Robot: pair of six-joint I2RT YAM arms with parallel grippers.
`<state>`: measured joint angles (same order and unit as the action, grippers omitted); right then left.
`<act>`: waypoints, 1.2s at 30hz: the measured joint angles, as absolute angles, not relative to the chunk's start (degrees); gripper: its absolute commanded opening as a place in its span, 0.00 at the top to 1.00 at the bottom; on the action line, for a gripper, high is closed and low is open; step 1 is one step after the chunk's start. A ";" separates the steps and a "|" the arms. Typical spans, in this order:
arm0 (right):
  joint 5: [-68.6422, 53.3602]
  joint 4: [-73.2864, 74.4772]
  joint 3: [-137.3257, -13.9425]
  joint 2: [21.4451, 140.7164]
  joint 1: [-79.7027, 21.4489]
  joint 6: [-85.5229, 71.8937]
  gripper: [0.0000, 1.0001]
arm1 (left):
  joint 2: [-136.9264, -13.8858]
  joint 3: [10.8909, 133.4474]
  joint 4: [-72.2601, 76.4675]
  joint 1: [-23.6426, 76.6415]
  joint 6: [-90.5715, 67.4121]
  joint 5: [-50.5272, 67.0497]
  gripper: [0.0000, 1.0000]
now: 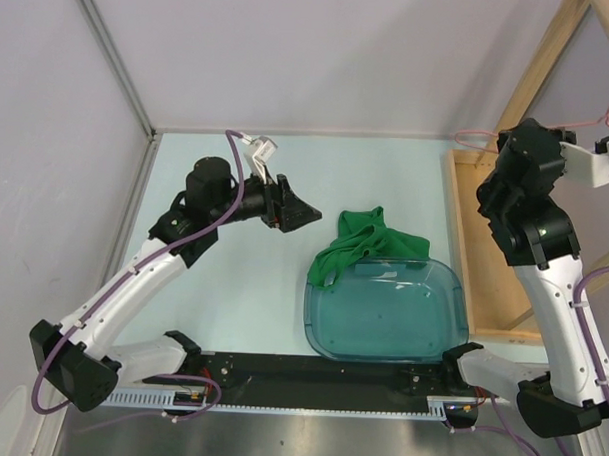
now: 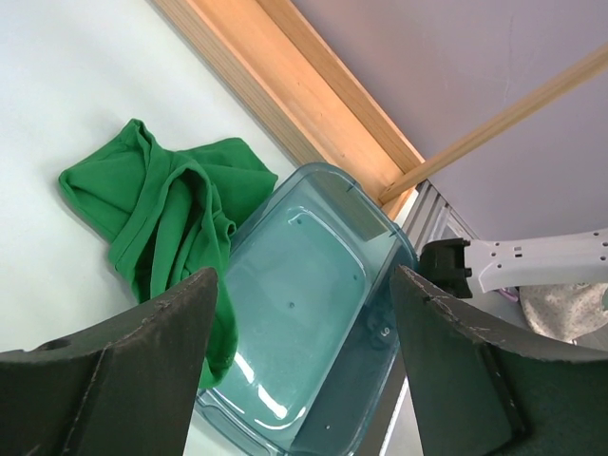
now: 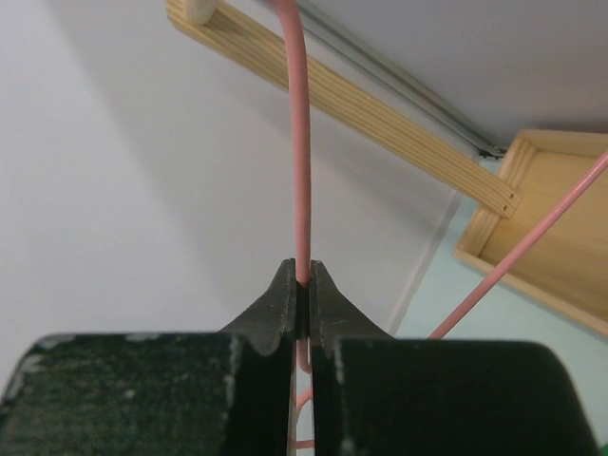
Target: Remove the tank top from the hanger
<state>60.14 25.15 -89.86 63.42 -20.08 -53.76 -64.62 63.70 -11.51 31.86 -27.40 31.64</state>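
The bright green tank top [image 1: 369,245] lies crumpled on the table, off the hanger, with one edge draped over the far-left rim of the teal tub [image 1: 421,337]. In the left wrist view the tank top [image 2: 161,209] sits left of the tub [image 2: 313,285]. My left gripper [image 2: 302,285] hovers open and empty above the table, left of the garment [image 1: 310,216]. The pink wire hanger [image 3: 300,142] is bare. My right gripper [image 3: 304,275] is shut on its wire, held high at the right by the wooden frame. Pink wire [image 1: 475,133] shows beside that arm.
A shallow wooden tray [image 1: 484,254] lies along the table's right side, with a slanted wooden frame [image 1: 541,56] rising above it. Grey walls close the back and left. A black rail [image 1: 309,373] runs along the near edge between the arm bases.
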 measured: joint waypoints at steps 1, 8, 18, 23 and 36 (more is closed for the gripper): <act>60.49 25.71 -90.06 63.42 -19.99 -54.35 1.00 | -64.51 63.57 -11.62 31.86 -27.33 31.64 0.22; 61.65 32.60 -90.45 62.76 -18.04 -60.80 1.00 | -63.72 62.87 -13.02 31.88 -26.83 31.59 0.22; 56.14 39.75 -90.37 59.48 -9.34 -70.24 1.00 | -62.96 62.26 -13.87 31.88 -26.50 31.53 0.22; 52.86 41.06 -88.79 57.84 -8.01 -73.06 1.00 | -62.57 61.36 -14.28 31.88 -26.39 31.53 0.21; 45.45 41.45 -83.05 53.01 -7.97 -70.48 0.37 | -62.92 60.95 -14.35 31.88 -25.54 31.05 0.14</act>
<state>45.45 41.45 -83.05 53.01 -7.97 -70.48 -62.92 60.95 -14.35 31.88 -25.54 31.05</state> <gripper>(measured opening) 0.490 0.843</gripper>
